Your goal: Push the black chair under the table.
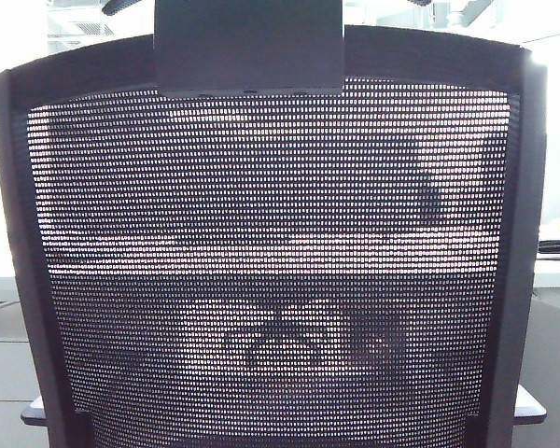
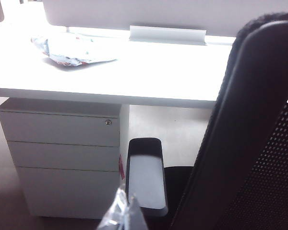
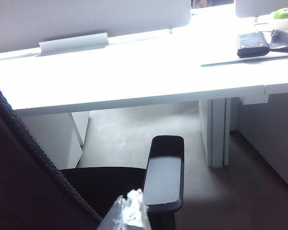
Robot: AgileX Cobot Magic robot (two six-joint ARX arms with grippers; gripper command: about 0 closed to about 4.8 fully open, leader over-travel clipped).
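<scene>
Both grippers – left gripper (image 2: 122,214), right gripper (image 3: 129,213), spread impossible to tell – flank the black chair (image 1: 271,271) filling the exterior view, seat short of the table (image 2: 149,76); pushing seems underway, needing a straight, even shove.

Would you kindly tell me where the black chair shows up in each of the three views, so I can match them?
Exterior view: the black chair fills nearly the whole picture, mesh back facing the camera.
Left wrist view: its back frame is along one side, one armrest beside the drawer unit; the left gripper is at the picture's edge.
Right wrist view: its back is in a corner, the other armrest nearby, the right gripper at the edge.
Shared landmark: the table.
</scene>
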